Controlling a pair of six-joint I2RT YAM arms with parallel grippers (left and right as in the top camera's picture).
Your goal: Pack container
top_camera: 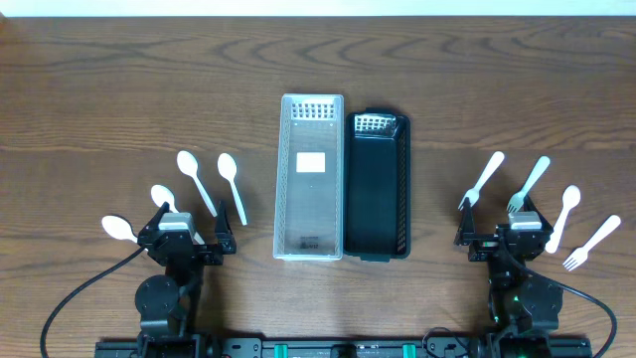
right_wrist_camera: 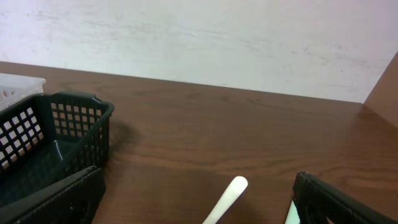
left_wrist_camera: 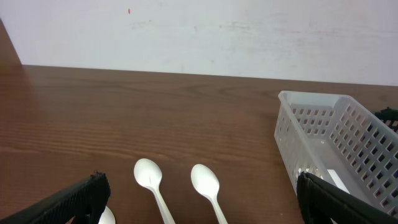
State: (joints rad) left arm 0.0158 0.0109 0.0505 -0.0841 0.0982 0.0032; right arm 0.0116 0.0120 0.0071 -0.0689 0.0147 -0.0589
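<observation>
the slotted clear plastic basket [top_camera: 281, 179] and slotted black plastic basket [top_camera: 376, 204] sit touching mid-table, unpacked. white plastic spoons [top_camera: 232, 186] flank the left gripper [top_camera: 191, 221] and white plastic forks [top_camera: 484, 179] and one spoon the right gripper [top_camera: 499, 215]. both jaws are spread, holding nothing.

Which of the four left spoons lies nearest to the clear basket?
The rightmost spoon, just left of the clear basket; the other three lie farther left.

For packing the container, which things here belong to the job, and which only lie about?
Job: white basket, black basket, five white spoons, three white forks.
Lying about: only the arms' cables.
</observation>
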